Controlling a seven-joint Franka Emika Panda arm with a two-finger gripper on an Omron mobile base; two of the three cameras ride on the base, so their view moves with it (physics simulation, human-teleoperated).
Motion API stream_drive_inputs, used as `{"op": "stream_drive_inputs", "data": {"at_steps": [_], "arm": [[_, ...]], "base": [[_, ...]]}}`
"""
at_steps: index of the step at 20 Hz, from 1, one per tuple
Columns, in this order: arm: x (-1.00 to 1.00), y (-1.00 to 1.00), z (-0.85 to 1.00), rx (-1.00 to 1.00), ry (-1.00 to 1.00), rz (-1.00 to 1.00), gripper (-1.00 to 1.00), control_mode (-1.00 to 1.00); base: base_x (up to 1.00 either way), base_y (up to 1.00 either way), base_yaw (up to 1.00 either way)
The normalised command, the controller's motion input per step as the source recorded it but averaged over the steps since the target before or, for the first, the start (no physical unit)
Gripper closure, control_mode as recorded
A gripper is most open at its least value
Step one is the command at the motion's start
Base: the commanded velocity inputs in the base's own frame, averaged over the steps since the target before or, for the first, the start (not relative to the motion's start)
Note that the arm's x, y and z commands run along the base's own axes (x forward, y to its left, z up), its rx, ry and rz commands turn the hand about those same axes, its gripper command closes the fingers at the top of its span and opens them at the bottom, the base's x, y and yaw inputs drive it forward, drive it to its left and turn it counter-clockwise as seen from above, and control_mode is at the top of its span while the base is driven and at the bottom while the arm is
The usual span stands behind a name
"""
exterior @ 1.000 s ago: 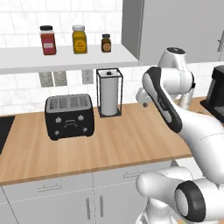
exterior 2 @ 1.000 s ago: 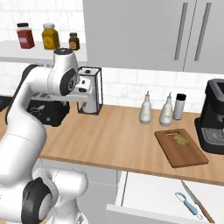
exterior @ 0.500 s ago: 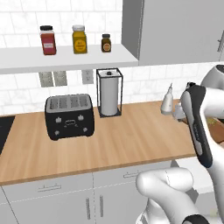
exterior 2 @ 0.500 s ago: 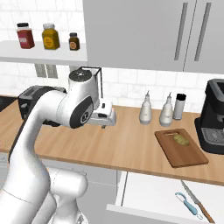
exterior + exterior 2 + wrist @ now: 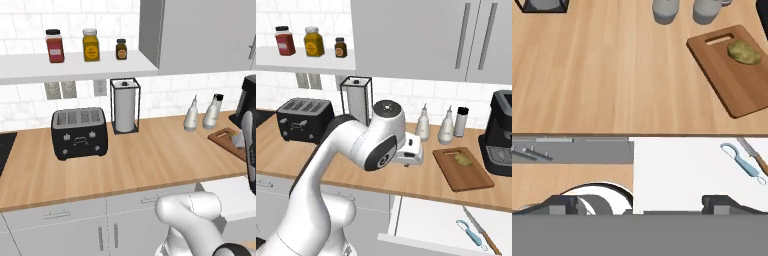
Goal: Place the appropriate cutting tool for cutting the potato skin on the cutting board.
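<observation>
Fingers (image 5: 564,202) spread wide, empty; steer toward the peeler (image 5: 742,163) at lower right, avoiding the knife (image 5: 756,159) beside it

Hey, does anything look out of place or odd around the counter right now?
Nothing is spilled or damaged. The drawer below the counter stands open, with the peeler beside a knife inside; the potato sits on the cutting board.
</observation>
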Motion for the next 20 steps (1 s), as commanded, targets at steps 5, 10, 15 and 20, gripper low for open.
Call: {"op": "stream_drive_inputs", "data": {"at_steps": [5,10,15,20], "arm": [[-0.1,-0.73,-0.16,0.0,0.07,-0.05,-1.0,-1.0],[-0.05,-0.55,-0.13,0.0,0.04,-0.05,-1.0,-1.0],[-0.13,-0.68,-0.01,0.0,0.0,-0.02,-1.0,-1.0],[-0.24,-0.71,-0.03,0.0,0.0,0.0,-1.0,-1.0]], "base": [[0.0,0.0,0.0],[0.0,0.0,0.0],[0.0,0.0,0.0],[0.0,0.0,0.0]]}}
